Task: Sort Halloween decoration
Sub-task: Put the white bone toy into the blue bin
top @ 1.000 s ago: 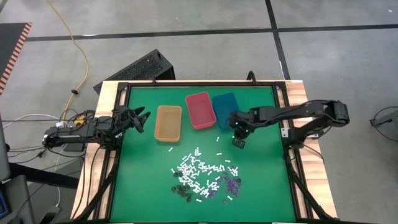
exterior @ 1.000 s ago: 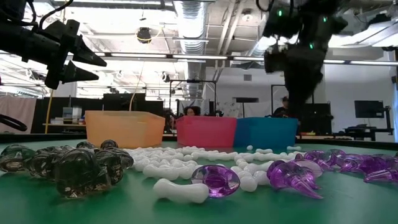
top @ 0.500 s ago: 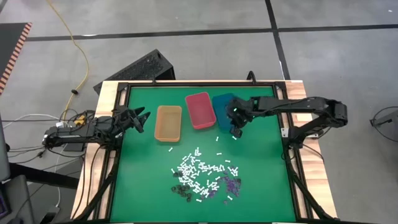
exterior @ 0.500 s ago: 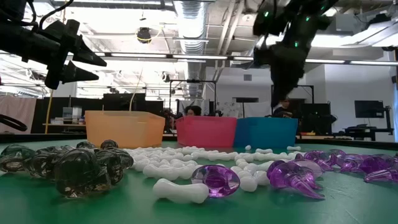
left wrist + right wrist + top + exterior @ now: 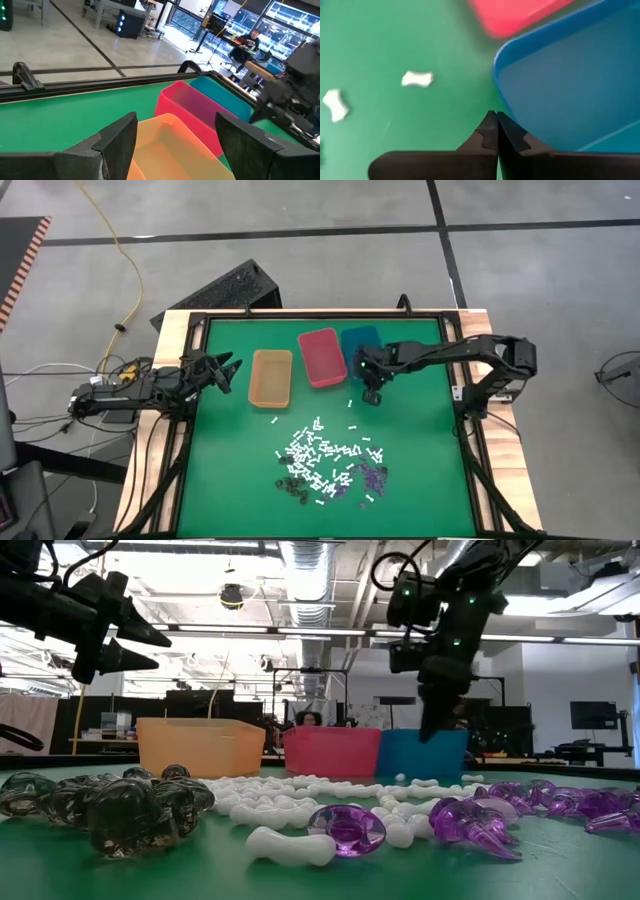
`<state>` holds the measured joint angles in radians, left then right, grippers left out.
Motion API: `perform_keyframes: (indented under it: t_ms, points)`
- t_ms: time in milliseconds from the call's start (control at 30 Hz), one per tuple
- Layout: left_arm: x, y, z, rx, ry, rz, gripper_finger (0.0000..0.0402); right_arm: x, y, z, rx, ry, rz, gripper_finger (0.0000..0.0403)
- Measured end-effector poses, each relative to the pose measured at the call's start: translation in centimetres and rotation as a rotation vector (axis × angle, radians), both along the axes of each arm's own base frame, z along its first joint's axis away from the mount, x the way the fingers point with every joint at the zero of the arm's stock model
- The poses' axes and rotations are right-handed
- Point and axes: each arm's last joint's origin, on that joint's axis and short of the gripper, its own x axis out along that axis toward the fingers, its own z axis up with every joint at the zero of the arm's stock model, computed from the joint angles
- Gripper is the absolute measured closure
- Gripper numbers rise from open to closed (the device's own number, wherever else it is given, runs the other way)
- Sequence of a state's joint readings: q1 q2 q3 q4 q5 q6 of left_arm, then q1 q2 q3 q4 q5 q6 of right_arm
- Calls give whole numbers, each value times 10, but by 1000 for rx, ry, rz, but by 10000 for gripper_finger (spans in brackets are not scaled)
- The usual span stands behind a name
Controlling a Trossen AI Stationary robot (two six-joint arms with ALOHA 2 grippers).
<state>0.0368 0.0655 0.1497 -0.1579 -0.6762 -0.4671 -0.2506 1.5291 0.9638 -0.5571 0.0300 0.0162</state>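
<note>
Your right gripper [image 5: 371, 397], fingers pressed together on nothing visible, hangs at the teal bin's [image 5: 358, 343] 6 o'clock edge; your left gripper [image 5: 229, 370], fingers apart, waits at the orange bin's [image 5: 271, 377] 9 o'clock.

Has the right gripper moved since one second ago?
Yes. In the high view the right gripper has shifted left and farther from the pile, now at the teal bin's near edge.
</note>
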Motion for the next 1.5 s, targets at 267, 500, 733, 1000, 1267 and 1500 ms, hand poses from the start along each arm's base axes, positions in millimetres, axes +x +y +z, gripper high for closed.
perform_keyframes:
  t_ms: [267,500,733,1000,1267,1500]
  points:
    - [0,0,-1,-15,-3,1,145,-9,-37,2,-29,-34,-103,368]
    - [1,-2,-1,-25,-7,-70,145,8,-10,30,-26,-189,85,384]
    - [9,-11,6,43,-26,-450,221,30,19,40,-91,-272,234,377]
    - [25,-23,13,-103,105,-754,394,36,12,40,-100,-320,219,383]
    - [61,-46,19,-184,395,-904,401,54,32,14,-62,-280,310,383]
    - [88,-59,-8,-193,716,-839,401,59,31,10,-80,-299,325,382]
